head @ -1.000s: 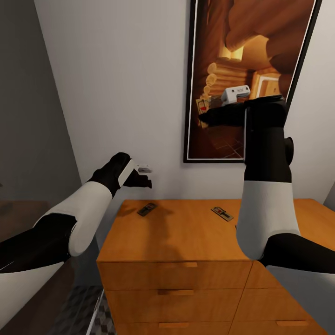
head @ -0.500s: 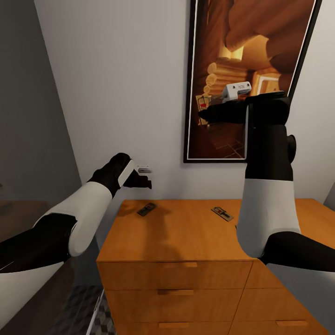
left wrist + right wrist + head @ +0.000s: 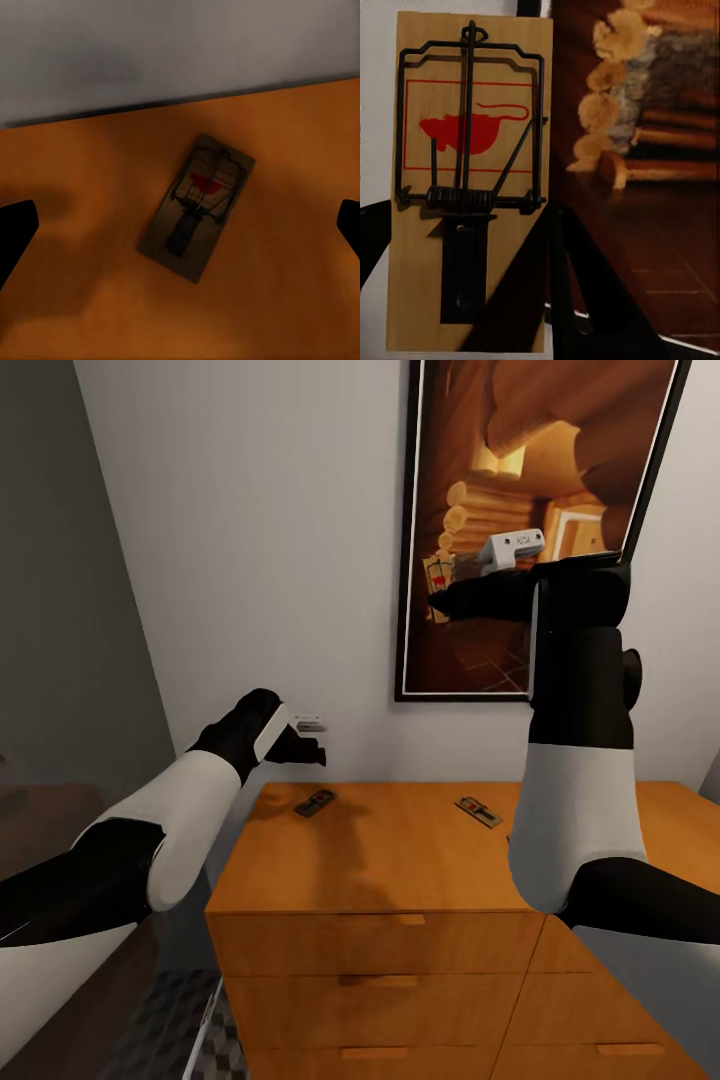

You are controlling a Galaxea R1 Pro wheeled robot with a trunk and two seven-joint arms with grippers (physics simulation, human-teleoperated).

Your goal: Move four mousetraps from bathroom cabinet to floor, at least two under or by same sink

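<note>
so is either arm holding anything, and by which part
The right gripper holds a flat wooden mousetrap with black wire parts by its lower end, raised upright. The left gripper holds nothing, jaws open.

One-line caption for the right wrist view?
Right gripper holds a mousetrap upright before the framed picture.

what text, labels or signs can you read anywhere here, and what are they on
No readable words or numbers.
Held mousetrap in the right hand: a red mouse shape inside a red rectangle, no lettering.
Mousetrap on the cabinet below the left hand: a red mark, too dim to make out.
White block on the right wrist: a small dark marking, too blurred to read.
</note>
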